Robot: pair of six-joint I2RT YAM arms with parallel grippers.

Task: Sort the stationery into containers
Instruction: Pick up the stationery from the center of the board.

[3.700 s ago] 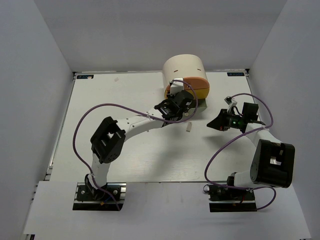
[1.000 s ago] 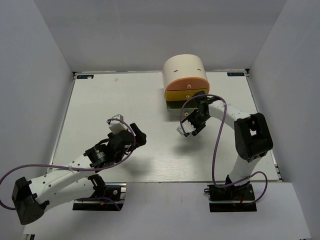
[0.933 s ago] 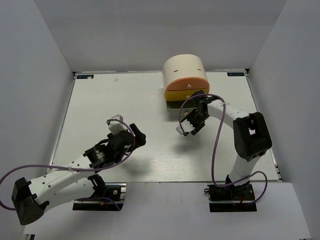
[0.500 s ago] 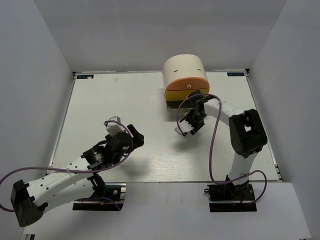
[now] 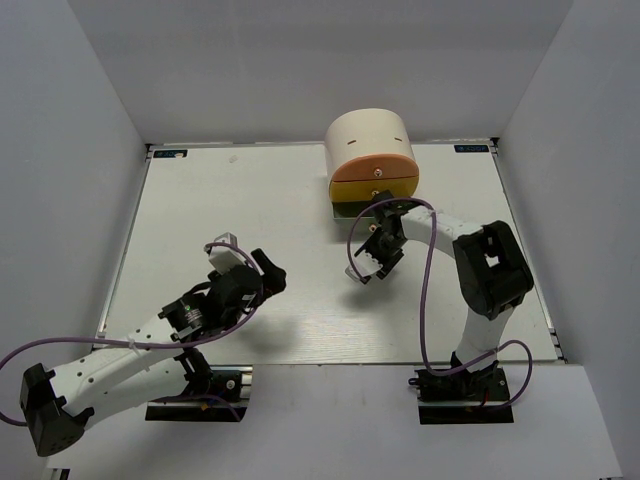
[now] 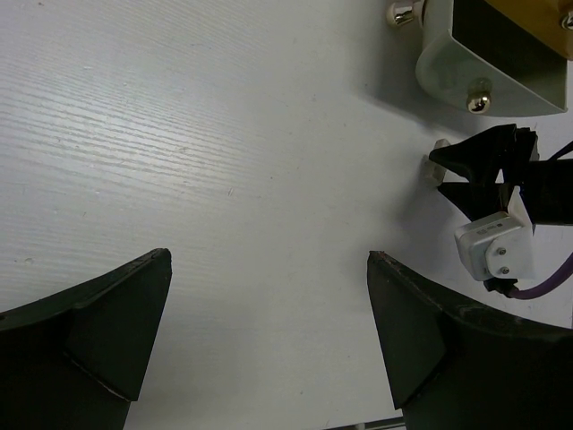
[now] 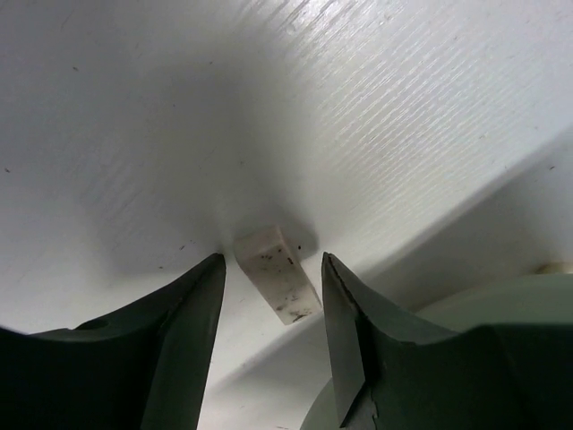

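A small whitish eraser block (image 7: 276, 273) with dark specks lies on the white table, close in front of the containers. My right gripper (image 7: 270, 260) is open and straddles it, one finger on each side with narrow gaps. From above, the right gripper (image 5: 386, 240) hides the eraser. The containers are one cream drum organiser (image 5: 368, 132) with an orange drawer (image 5: 372, 166) above a yellow one (image 5: 376, 186). Its pale green bottom drawer (image 6: 466, 67) stands pulled out. My left gripper (image 6: 269, 258) is wide open over bare table, near the front left (image 5: 264, 272).
The right arm's purple cable (image 5: 428, 290) loops over the table to the right of the gripper. White walls enclose the table on the left, back and right. The green drawer's metal knob (image 6: 479, 94) is close to the right gripper.
The left arm, earlier at the organiser, has drawn back to the front left. The right arm came in from the right; over the last second its gripper shifted slightly left over the eraser.
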